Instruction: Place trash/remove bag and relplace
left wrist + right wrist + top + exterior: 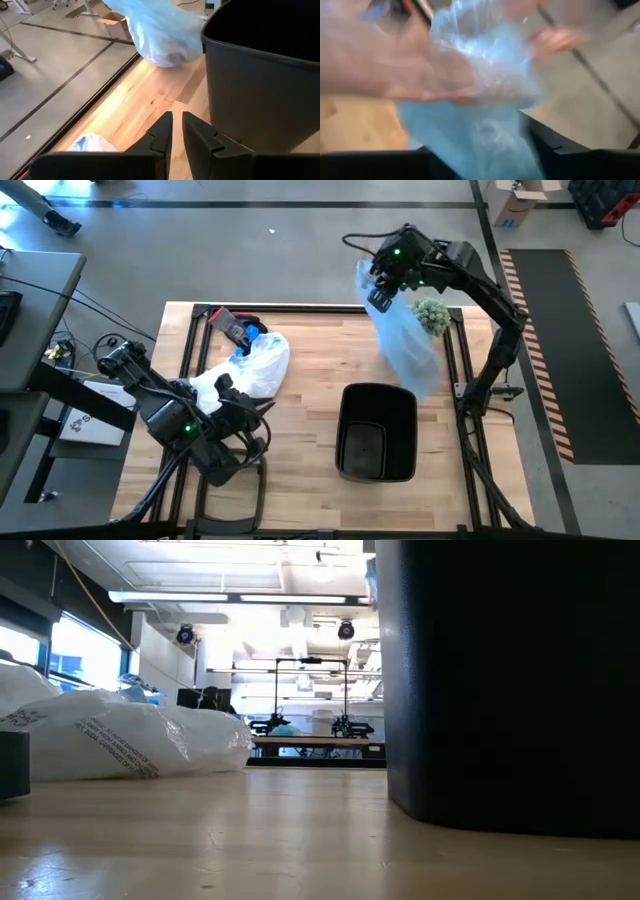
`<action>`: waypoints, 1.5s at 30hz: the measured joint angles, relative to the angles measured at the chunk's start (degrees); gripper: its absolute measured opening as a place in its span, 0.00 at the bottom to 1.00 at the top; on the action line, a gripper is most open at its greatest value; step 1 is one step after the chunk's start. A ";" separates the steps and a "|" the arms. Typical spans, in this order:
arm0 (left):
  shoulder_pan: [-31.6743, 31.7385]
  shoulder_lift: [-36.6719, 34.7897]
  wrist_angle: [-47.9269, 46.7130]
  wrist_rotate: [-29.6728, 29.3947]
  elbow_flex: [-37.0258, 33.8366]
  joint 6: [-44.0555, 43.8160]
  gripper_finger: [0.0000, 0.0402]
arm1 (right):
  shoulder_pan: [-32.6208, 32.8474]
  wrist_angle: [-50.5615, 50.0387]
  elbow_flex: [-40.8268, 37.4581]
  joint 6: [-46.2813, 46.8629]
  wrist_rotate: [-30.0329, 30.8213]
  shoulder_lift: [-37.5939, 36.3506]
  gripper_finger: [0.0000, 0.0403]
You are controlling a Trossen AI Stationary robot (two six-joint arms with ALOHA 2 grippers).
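Crinkled translucent blue bag hangs between opening fingers of right end effector; left end effector nearly together.

The high view looks straight down on the whole table. The low view sits at tabletop level, very close to the black bin, facing the room. The left wrist view looks past the bin toward the blue bag; the right wrist view is pressed close against that bag.
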 joint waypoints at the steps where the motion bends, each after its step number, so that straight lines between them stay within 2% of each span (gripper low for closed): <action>1: 0.38 0.00 -0.08 0.29 0.00 0.00 0.08 | 0.00 0.53 0.00 -0.84 0.70 -0.47 0.33; 4: 1.12 0.00 -1.35 0.53 0.00 -0.03 0.11 | -0.07 -0.42 0.00 -2.04 3.41 -1.71 0.39; 8: 2.14 0.00 -1.72 0.64 0.00 -0.03 0.14 | -1.05 -6.25 0.00 -0.67 4.04 -2.27 0.46; 11: 2.80 0.00 -1.87 0.65 0.00 -0.03 0.17 | -1.60 -9.88 -0.63 1.34 -0.39 -2.36 0.52; 14: 3.64 0.00 -2.10 1.07 0.00 -0.07 0.19 | -1.28 -9.80 -5.18 3.11 -12.42 -4.57 0.59; 15: 4.10 0.00 -2.23 1.41 0.00 -0.07 0.20 | -0.84 -9.25 -6.43 2.91 -14.77 -5.22 0.61; 17: 5.20 0.01 -2.74 1.95 0.00 -0.02 0.22 | -0.24 -10.05 -9.25 2.88 -15.20 -6.35 0.64; 20: 7.51 0.02 -4.02 2.52 0.00 -0.01 0.24 | 1.56 -8.34 -15.24 3.16 -12.72 -9.92 0.66; 24: 14.29 0.02 -5.97 4.79 0.00 2.18 0.26 | 5.12 -1.98 -22.32 3.30 -12.12 -17.75 0.66; 30: 29.26 -0.12 -3.30 14.33 -1.53 13.84 0.28 | 14.60 13.45 -37.52 10.61 -11.87 -31.85 0.66; 32: 35.06 -0.36 -1.73 19.45 -3.77 18.28 0.29 | 18.68 19.52 -43.81 13.66 -12.09 -36.24 0.66; 37: 49.75 -0.41 3.97 37.94 -12.56 30.70 0.32 | 29.76 38.65 -60.91 19.24 -12.12 -44.29 0.66; 39: 54.37 -0.39 7.03 42.33 -16.63 36.65 0.32 | 33.49 47.30 -66.96 20.18 -12.46 -45.88 0.66; 45: 63.82 -0.39 19.06 44.03 -27.11 48.55 0.33 | 40.00 65.25 -79.75 19.93 -13.23 -46.05 0.66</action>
